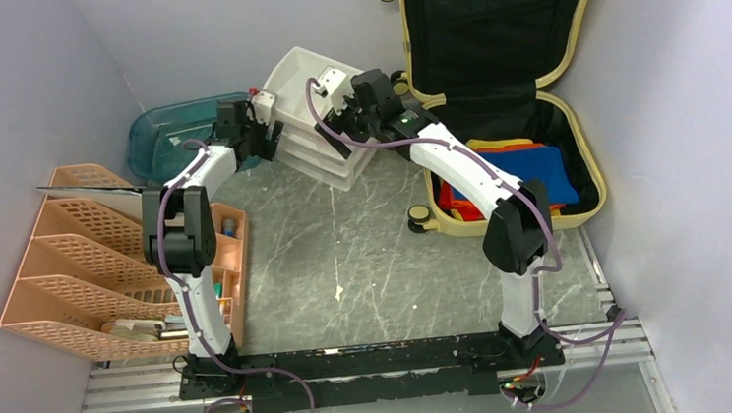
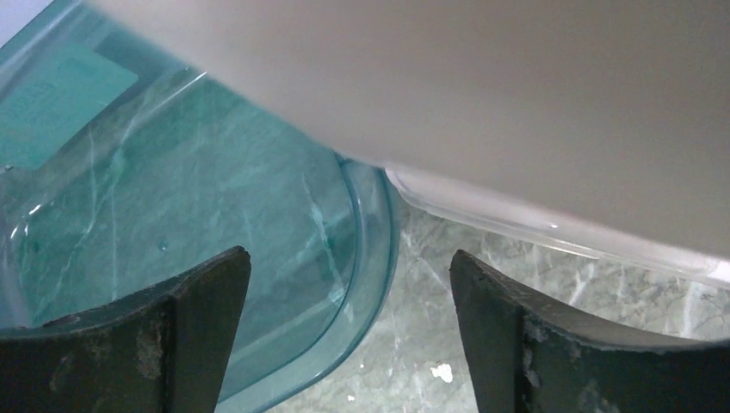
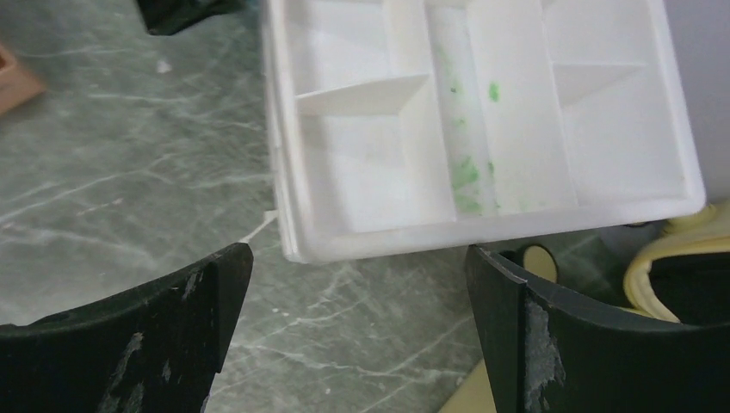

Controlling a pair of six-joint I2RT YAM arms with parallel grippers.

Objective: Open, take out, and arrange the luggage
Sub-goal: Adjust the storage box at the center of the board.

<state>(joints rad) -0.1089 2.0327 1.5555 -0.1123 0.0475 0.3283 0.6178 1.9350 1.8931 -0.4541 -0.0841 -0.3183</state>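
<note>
The pale yellow luggage lies open at the back right, its black-lined lid standing against the wall. Folded blue, red and orange clothes fill its lower half. Both grippers are away from it, at the white drawer unit. My left gripper is open by the unit's left side, over the teal tray's rim, with nothing between its fingers. My right gripper is open and empty just in front of the unit's top tray. A luggage wheel and yellow edge show by its right finger.
The teal plastic tray sits at the back left behind the left arm. A peach file organiser with pens stands along the left wall. Walls close in on the left, back and right. Marble tabletop lies between the arms.
</note>
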